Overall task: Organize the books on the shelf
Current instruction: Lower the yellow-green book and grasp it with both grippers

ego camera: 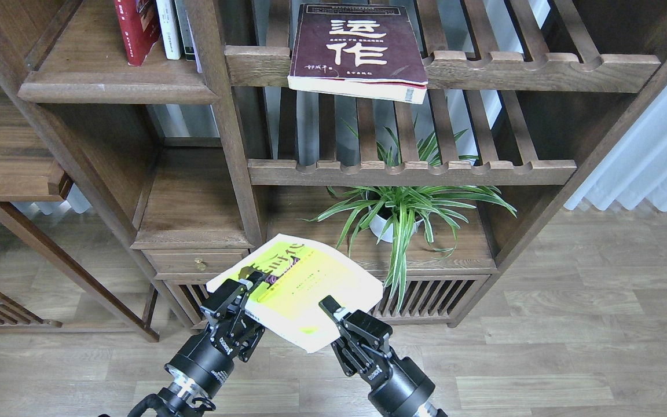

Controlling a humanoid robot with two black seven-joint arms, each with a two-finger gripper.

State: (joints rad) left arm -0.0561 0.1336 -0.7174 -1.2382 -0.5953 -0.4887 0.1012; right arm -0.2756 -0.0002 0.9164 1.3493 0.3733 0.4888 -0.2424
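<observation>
A yellow-and-white paperback (pixel 299 289) with black characters lies tilted, cover up, in midair before the bookcase, at 8 o'clock from the potted plant (pixel 400 217). My right gripper (pixel 333 315) is clamped on its near edge; my left gripper (pixel 241 295) grips its left corner, both arms rising from the lower edge. At 12 o'clock the maroon book (pixel 359 52) overhangs a slatted shelf (pixel 542 63). At 10 o'clock the red book (pixel 135 29) stands on the solid shelf (pixel 107 87).
</observation>
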